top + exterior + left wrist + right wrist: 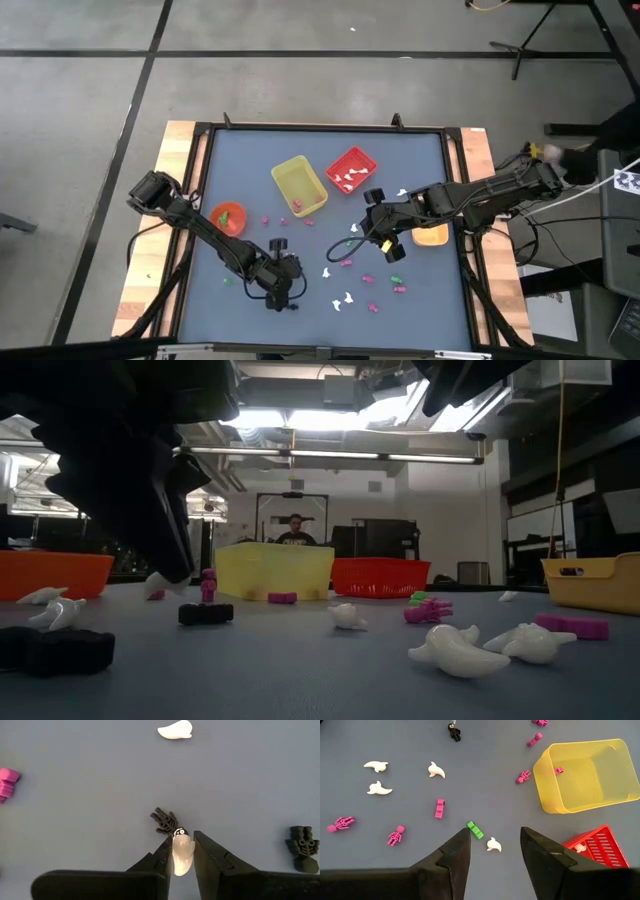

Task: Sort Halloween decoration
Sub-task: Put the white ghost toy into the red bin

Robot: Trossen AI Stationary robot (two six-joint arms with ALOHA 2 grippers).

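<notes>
Left gripper (pixel 183 851) down low at the near-left part of the blue-grey table (pixel 420 160), fingers (pixel 161 855) pinched on a small white plastic ghost trinket (pixel 182 854) (snug between both dark tips). Just past the fingertips, a tiny black plastic skeleton trinket (pixel 164 820), touching the ghost's far end or very nearly so. Farther off, another white ghost (pixel 175 730), a black figure (pixel 302 847) to one side, a magenta piece (pixel 7 782) to the other.

Right gripper (pixel 492 852) hovering above mid-table, jaws apart, gripping nothing. Beneath its gap, a white ghost piece (pixel 493 844) beside a small green trinket (pixel 475 830). Nearby, the yellow square plastic bin (pixel 585 775) with a magenta bit inside, and the red mesh basket (pixel 600 847) holding white pieces. Remaining white and magenta trinkets scattered loose across the near half of the table.
</notes>
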